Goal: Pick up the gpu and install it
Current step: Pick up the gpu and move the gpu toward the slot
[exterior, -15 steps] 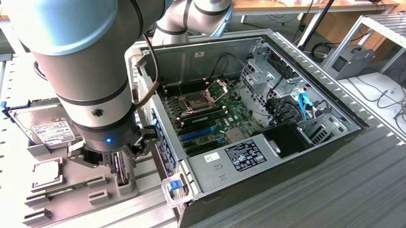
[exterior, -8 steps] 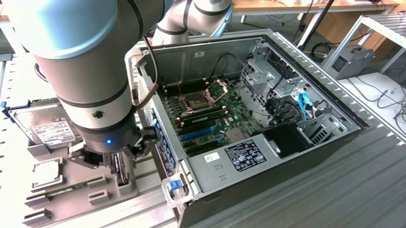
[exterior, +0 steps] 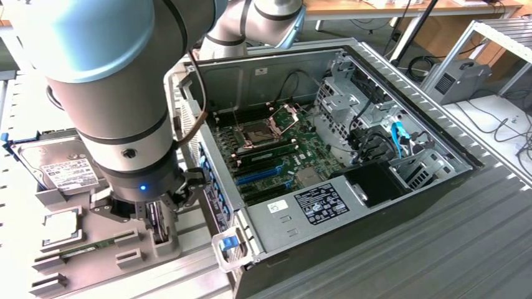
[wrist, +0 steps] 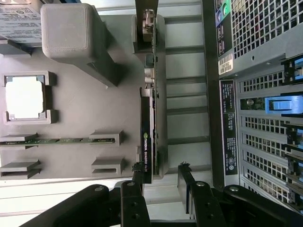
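The gpu stands on its edge in a slot of the grey holder tray, a dark card with a printed label near the gripper end. My gripper is open just above that end of the card, one black fingertip beside the card's face and the other fingertip well clear on the far side. In the exterior view my gripper hangs low over the tray, left of the open computer case, and covers most of the card. The motherboard with blue expansion slots lies open inside the case.
On the tray also sit a silver hard drive, a processor chip and a slim green memory stick. The case's perforated rear panel stands close beside the tray. Cables and drive cages fill the case's right part.
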{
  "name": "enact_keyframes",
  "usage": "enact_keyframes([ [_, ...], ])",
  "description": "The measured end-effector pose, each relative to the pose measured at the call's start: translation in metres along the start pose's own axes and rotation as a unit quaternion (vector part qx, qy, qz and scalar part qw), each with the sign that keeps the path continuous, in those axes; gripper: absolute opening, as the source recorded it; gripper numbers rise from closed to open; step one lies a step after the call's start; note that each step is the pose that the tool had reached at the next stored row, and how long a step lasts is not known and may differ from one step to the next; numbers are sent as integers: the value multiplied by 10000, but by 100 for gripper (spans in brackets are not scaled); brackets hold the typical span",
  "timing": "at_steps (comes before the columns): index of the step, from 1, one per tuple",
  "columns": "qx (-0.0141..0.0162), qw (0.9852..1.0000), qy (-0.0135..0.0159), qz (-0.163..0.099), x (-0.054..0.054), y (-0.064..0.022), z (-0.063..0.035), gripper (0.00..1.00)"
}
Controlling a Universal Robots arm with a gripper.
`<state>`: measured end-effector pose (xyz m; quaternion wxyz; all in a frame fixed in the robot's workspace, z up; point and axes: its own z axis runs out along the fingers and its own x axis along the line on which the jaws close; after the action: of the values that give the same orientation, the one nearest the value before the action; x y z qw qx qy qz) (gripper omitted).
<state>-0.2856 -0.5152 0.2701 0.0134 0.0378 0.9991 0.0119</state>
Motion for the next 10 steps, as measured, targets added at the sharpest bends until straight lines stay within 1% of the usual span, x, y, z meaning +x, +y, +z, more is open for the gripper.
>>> enact_keyframes([
  [10,0,10000,0,0,5,3,53,42],
])
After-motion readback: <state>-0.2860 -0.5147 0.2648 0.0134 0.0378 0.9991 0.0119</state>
